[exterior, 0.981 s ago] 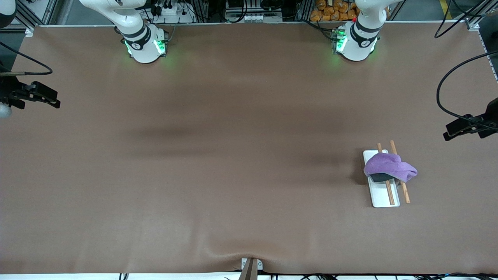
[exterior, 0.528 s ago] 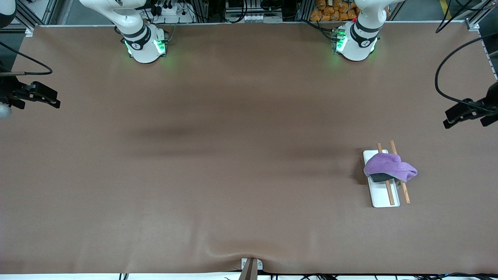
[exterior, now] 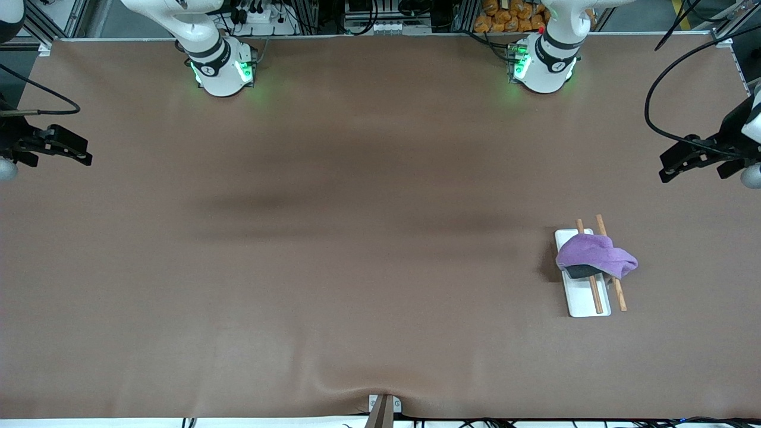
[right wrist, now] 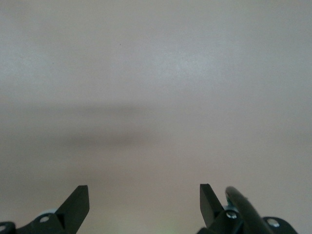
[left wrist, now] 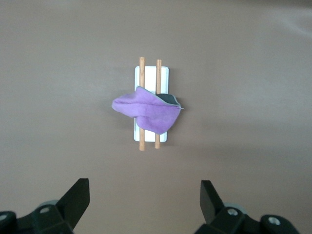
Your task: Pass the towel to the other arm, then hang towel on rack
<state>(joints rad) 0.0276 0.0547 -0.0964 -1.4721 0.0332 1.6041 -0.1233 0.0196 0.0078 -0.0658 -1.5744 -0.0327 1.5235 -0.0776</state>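
One towel: the lilac towel (exterior: 596, 255) is lying draped across both wooden rods (left wrist: 142, 102) of the rack (exterior: 586, 302), toward my left arm's end of the table, with its darker grey underside showing at one edge.

Drape: the cloth is sitting bunched and lopsided, with one lobe hanging out past the outer rod and over the table (exterior: 357, 238); I judge the hang to be done but not well balanced.

Rack: its white base is resting flat on the table, the rods running parallel along it; the thin metal crosspiece is not something I can make out.

Left gripper: my left gripper (exterior: 684, 161) is hovering empty over the table's edge at my left arm's end, well apart from the rack; in the left wrist view its fingers (left wrist: 78, 197) are standing spread wide, with nothing between them.

Right gripper: my right gripper (exterior: 65, 147) is waiting over the other end of the table, fingers (right wrist: 78, 201) likewise parted and bare.

Risk, slipping: the overhanging lobe may be pulling the towel off the outer rod, since the heavier side is hanging free.

Risk, nudging: any low pass of my left arm near the rack could be knocking the light base or dragging the cloth away.
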